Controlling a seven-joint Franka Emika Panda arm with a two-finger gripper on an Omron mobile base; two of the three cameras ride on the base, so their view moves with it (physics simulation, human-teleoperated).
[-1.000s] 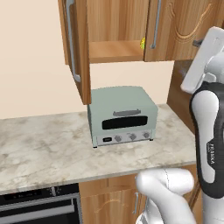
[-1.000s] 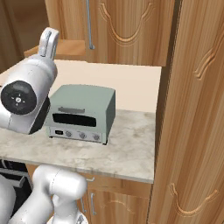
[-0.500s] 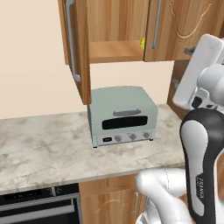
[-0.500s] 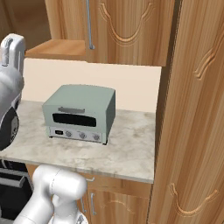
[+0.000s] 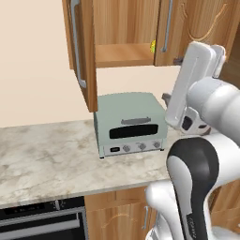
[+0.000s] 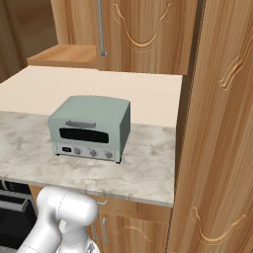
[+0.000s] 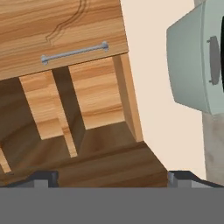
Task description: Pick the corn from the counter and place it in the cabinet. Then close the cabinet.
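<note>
The corn (image 5: 153, 46) lies as a small yellow spot on the cabinet (image 5: 124, 28) shelf, right at the edge of the closed right door. The left door (image 5: 82, 51) stands swung out. My gripper (image 5: 171, 78) hangs to the right of the opening, just above shelf height and above the counter (image 5: 47, 159), rolled on its side. In the hand view its fingertips (image 7: 43, 177) stand wide apart, open with nothing between them, looking at the cabinet's (image 7: 87, 109) wooden interior and the handle (image 7: 74, 51) of the closed door. The right base view shows the shelf (image 6: 64, 54) and the counter (image 6: 148, 163).
A pale green toaster oven (image 5: 131, 123) (image 6: 91, 127) (image 7: 197, 65) stands on the counter under the cabinet. A tall wood panel (image 6: 217, 123) rises at the right end. A dark oven front (image 5: 42, 222) sits below the counter at the left.
My arm has swung in from the right edge of the left base view toward the cabinet, and its upper part has left the right base view. The corn has stayed on the shelf.
</note>
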